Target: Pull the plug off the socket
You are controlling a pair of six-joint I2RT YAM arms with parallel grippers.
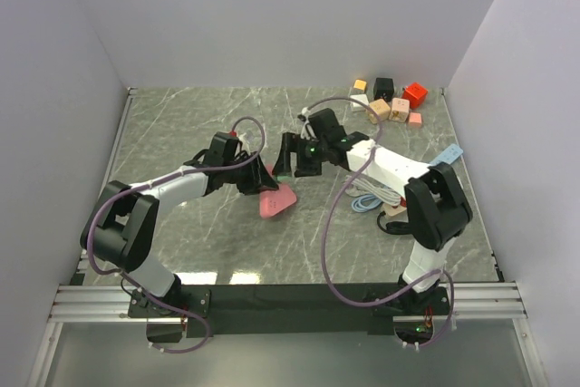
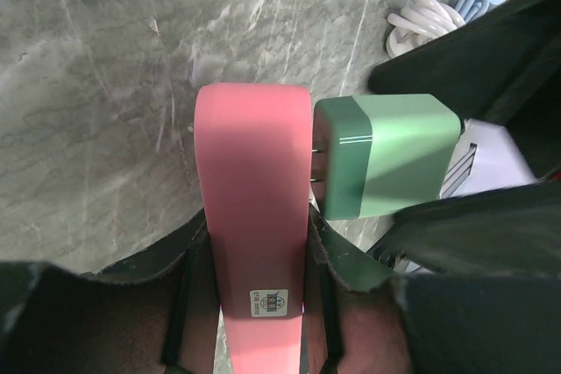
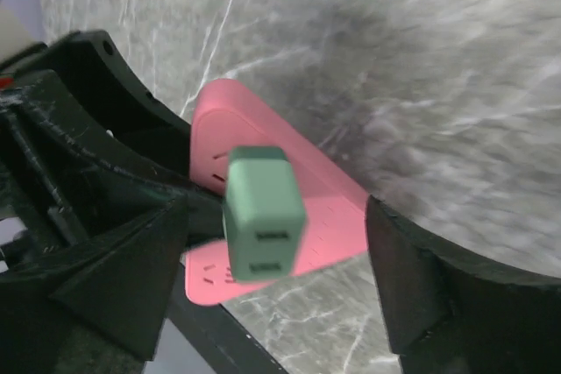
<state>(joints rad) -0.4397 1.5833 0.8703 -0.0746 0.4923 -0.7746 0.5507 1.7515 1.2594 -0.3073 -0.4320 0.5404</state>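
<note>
A pink socket strip (image 2: 252, 181) stands on edge, and my left gripper (image 2: 256, 238) is shut on its lower part. A green plug (image 2: 386, 168) sticks out of the strip's right face, with its metal prongs partly showing at the joint. In the right wrist view the plug (image 3: 263, 212) sits between the fingers of my right gripper (image 3: 276, 278), which is open with a gap on each side of the plug. From above, the socket strip (image 1: 277, 201) lies mid-table between the left gripper (image 1: 256, 178) and the right gripper (image 1: 292, 159).
Several coloured blocks (image 1: 390, 101) lie at the back right. A coiled white cable (image 1: 367, 198) rests under the right arm, with a blue piece (image 1: 446, 156) beside it. White walls enclose the marble table (image 1: 181, 124) on three sides.
</note>
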